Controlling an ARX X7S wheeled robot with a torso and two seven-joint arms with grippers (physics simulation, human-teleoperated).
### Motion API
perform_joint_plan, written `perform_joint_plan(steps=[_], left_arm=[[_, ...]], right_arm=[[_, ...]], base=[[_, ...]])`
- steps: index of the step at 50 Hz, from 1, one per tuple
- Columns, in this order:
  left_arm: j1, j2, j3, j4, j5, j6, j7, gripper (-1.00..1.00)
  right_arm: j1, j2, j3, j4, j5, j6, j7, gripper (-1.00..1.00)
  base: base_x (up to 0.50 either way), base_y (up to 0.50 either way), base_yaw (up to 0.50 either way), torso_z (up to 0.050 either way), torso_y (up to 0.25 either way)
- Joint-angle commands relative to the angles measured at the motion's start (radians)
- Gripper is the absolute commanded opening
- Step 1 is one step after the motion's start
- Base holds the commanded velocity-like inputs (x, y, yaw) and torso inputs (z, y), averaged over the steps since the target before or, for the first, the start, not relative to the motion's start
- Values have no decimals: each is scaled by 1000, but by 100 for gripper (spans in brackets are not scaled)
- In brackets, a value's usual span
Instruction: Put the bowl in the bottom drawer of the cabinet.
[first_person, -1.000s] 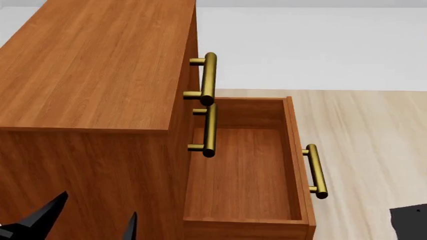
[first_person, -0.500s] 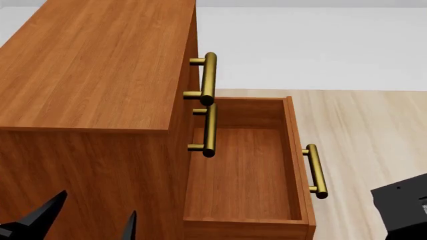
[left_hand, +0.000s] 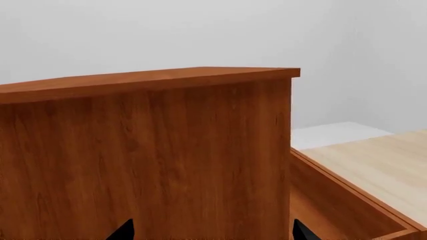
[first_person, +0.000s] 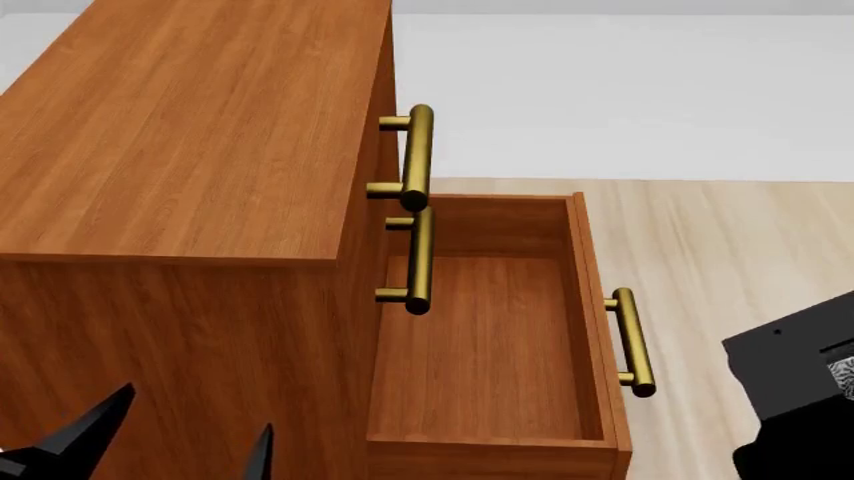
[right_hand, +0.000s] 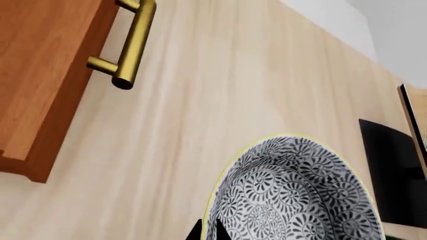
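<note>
The reddish-brown cabinet (first_person: 187, 130) fills the left of the head view. Its bottom drawer (first_person: 481, 340) stands pulled out, showing an empty wooden inside and a brass handle (first_person: 631, 342). The bowl (right_hand: 300, 195), white with a dense blue-grey pattern, shows in the right wrist view and partly at the right edge of the head view, above the light wood floor and off to the side of the drawer front (right_hand: 47, 75). My right gripper (right_hand: 210, 231) is shut on the bowl's rim, one finger on each side. My left gripper (first_person: 174, 440) is open beside the cabinet's side wall (left_hand: 147, 160), holding nothing.
Two upper drawers are closed, their brass handles (first_person: 418, 155) sticking out over the open drawer. My right arm's black body (first_person: 801, 380) is at the lower right of the head view. A black flat object (right_hand: 393, 170) lies on the floor beyond the bowl.
My right arm has risen further into the head view from the lower right corner, toward the drawer. The left gripper, cabinet and drawer have not moved.
</note>
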Motion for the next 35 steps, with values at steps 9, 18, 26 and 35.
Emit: perform_joint_plan(steps=[9, 18, 26, 35], left_arm=[[-1, -3, 3, -3, -3, 3, -4, 100], [-10, -5, 16, -1, 9, -9, -8, 100], [-14, -7, 25, -4, 12, -15, -8, 100], [-20, -8, 39, -6, 21, -19, -8, 100]], right_arm=[[39, 20, -35, 17, 42, -18, 42, -100], [130, 34, -165, 23, 26, -18, -9, -100], [206, 33, -263, 43, 7, -26, -55, -100], [297, 32, -394, 50, -21, -31, -122, -100]], base=[[0, 0, 0, 0, 0], [0, 0, 0, 0, 1], [0, 0, 0, 0, 0], [0, 0, 0, 0, 0]])
